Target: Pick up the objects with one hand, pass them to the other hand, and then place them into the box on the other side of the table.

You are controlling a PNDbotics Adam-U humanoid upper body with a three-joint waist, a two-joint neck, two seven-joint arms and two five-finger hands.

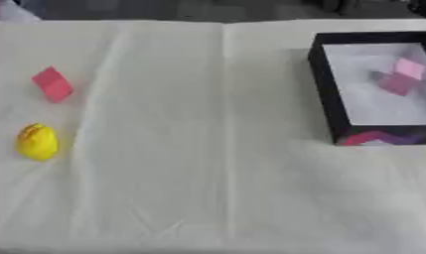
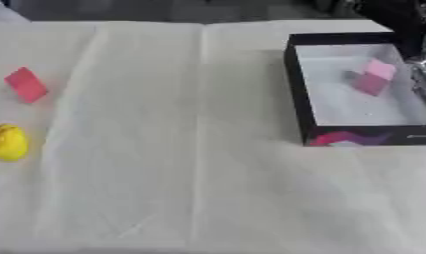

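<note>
Both head eyes look down, sharing the table (image 1: 207,198).

Worktop (image 1: 207,188) w/ whitish cloth (image 1: 164,74) over it, creased lengthwise down the middle, wrinkled near the front. Dark floor strip (image 1: 207,9) behind the far edge.

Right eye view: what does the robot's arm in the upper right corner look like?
Only part of the right arm shows: a bulky black segment, with a silvery-grey piece below it at the picture's right edge, beside the box. No cables or markings can be made out. Part of the right hand shows.
</note>
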